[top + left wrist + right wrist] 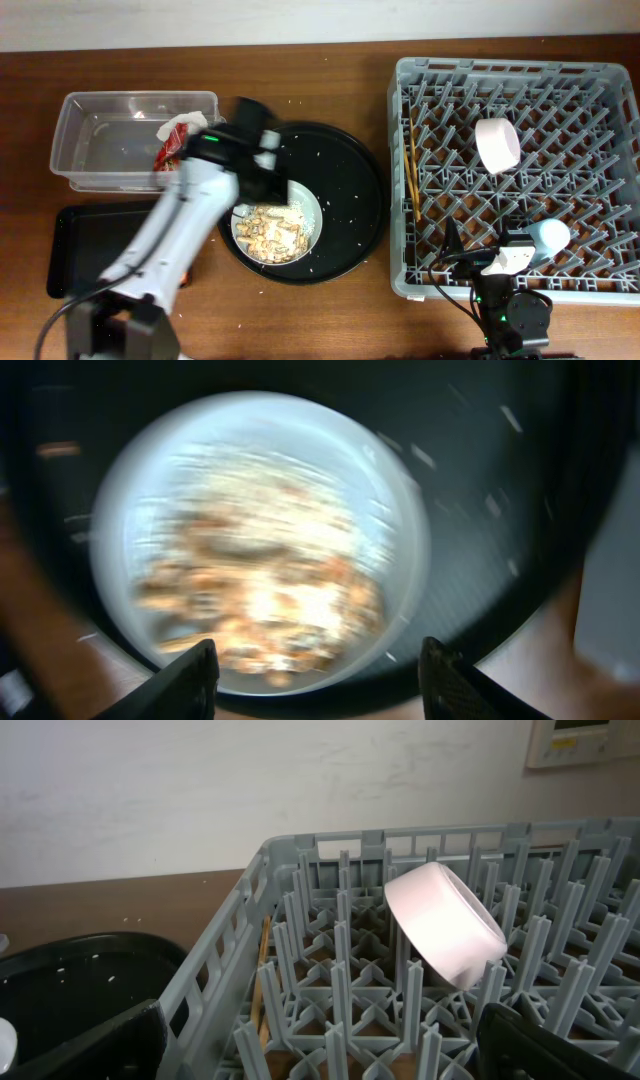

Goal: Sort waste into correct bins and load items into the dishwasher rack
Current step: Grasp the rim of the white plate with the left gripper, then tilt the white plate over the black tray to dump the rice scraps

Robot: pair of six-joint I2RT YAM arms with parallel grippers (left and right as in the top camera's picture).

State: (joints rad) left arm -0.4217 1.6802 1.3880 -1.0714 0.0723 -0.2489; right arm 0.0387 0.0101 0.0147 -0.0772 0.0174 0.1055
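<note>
Scrap-filled white bowl (395,510) just beyond spread left jaws

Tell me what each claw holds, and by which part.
Nothing is held. The left claw is open above the white bowl of food scraps; the right claw is open and empty at the dishwasher rack.

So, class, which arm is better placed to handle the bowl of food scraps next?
Left. The left gripper hovers open over the white bowl of scraps; the right gripper sits away at the dishwasher rack.
</note>
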